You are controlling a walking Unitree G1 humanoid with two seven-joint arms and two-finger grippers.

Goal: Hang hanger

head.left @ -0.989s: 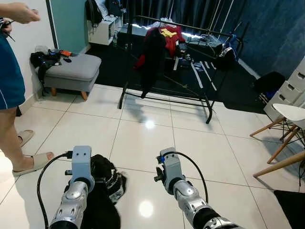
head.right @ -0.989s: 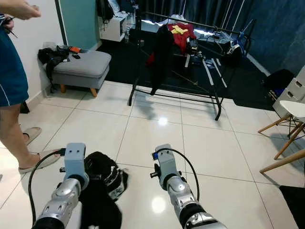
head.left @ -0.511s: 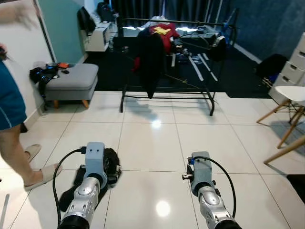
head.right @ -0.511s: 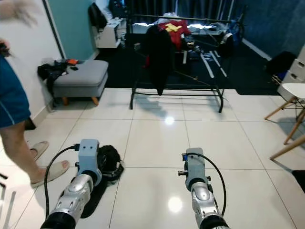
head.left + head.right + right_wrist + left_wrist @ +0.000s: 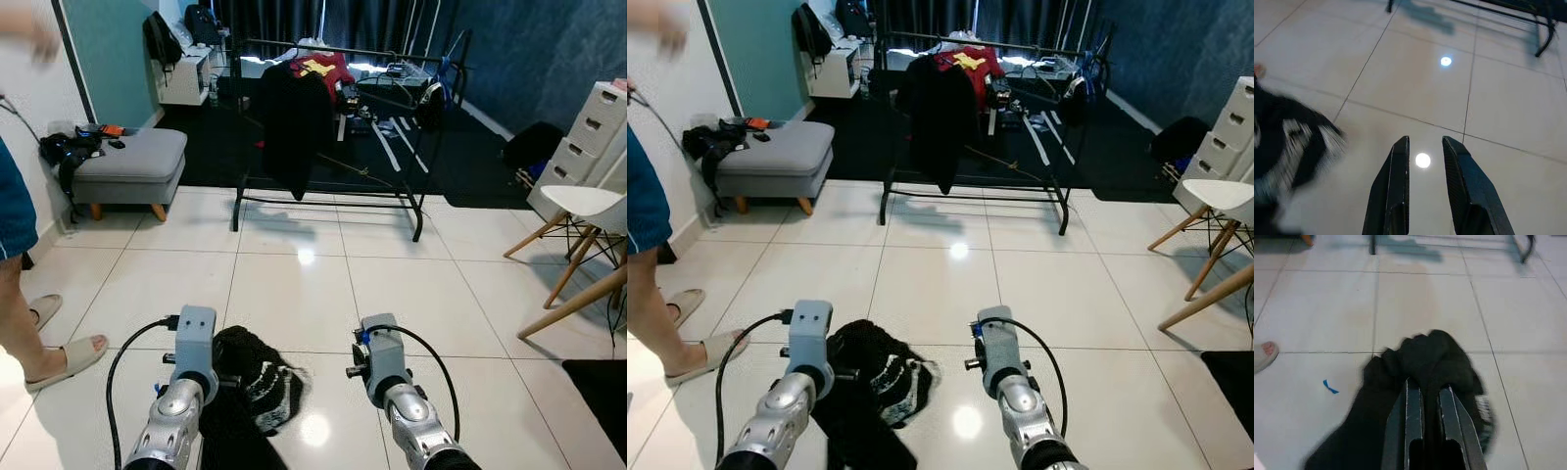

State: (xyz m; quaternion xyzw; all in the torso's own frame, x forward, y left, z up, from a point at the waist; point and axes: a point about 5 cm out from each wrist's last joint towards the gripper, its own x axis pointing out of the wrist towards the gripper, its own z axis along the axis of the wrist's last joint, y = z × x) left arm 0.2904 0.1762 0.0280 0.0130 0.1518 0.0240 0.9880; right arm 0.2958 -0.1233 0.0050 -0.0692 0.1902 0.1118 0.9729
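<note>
Left gripper (image 5: 1427, 406): its two black fingers lie close together, pinching a fold of the black garment (image 5: 877, 367), held low over the tiled floor (image 5: 304, 294).
Garment: a dark bundle with a white-patterned patch, drooping from that grip towards the tiles; no hanger can be made out inside it, so I cannot tell whether one is in there.
Right gripper (image 5: 1425, 161): fingers a little apart with nothing between them, pointing at bare tile beside the garment.
Clothes rack (image 5: 421, 211): a black metal frame straight ahead and well apart from both arms, across several rows of tile; its top rail runs left to right across the robot's line of approach.
On the rack: a black garment (image 5: 292, 127) and a red one (image 5: 318, 69) already hang towards its left end.
Key relation: the load is on the left arm, so that arm is the one to reach the rail; from here the rail looks too far to reach yet.
Person (image 5: 15, 245): standing at the far left near a grey ottoman (image 5: 122, 166), clear of the path.
</note>
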